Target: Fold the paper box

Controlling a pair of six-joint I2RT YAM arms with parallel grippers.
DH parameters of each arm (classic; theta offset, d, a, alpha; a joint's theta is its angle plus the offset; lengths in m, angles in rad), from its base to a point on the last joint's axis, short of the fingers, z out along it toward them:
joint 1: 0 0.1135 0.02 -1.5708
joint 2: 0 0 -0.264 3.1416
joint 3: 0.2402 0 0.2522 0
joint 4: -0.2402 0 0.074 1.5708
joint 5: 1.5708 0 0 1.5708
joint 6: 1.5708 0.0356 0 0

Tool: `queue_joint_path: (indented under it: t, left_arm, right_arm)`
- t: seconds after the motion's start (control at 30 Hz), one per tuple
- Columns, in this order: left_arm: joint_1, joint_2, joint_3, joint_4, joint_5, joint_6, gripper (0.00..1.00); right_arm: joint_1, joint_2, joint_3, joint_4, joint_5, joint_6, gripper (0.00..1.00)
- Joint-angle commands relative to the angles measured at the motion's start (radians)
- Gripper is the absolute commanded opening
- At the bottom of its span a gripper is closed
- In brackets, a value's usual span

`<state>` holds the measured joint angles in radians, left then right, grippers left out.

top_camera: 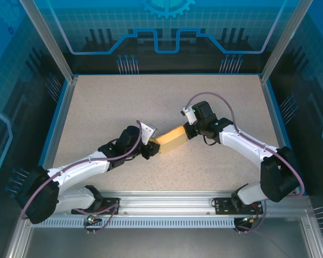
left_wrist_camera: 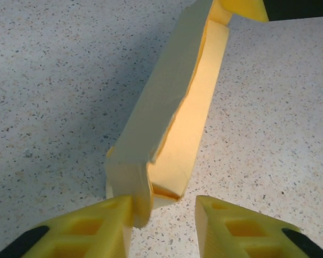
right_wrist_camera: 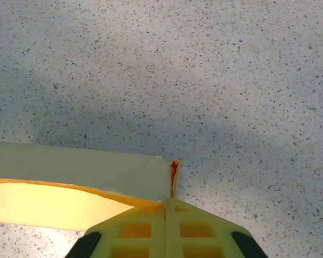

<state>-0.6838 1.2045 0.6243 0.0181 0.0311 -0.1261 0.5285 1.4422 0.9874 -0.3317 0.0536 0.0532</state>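
The box (top_camera: 170,141) is held above the middle of the surface (top_camera: 124,102), bridging the left pincer (top_camera: 149,148) and the right pincer (top_camera: 187,130). Together with the left arm (top_camera: 81,169) and right arm (top_camera: 247,145), it forms an arch-shaped barrier from one near corner to the other. Beyond it the far half of the surface lies bare, as do the strips along both side edges, bounded by posts (top_camera: 48,40) and blue panels (top_camera: 167,32). Between the left pincer's fingers (left_wrist_camera: 105,220) the box end crowds one side, with bare surface showing in the remaining gap.
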Motion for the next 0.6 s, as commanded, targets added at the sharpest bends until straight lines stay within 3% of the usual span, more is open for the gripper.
queue_joint_path:
  t: [0.0,0.37,0.57]
  left_arm:
    - [-0.005,0.027,0.056,-0.035,-0.026,0.018,0.30]
    - [-0.005,0.046,0.076,-0.043,-0.056,0.006,0.13]
    - [-0.006,0.035,0.068,-0.015,-0.066,-0.098,0.09]
  right_arm:
    - [0.018,0.011,0.015,-0.039,0.015,0.016,0.01]
    - [0.020,0.002,0.007,-0.041,0.020,0.016,0.01]
    - [0.028,-0.013,-0.009,-0.032,0.027,0.030,0.01]
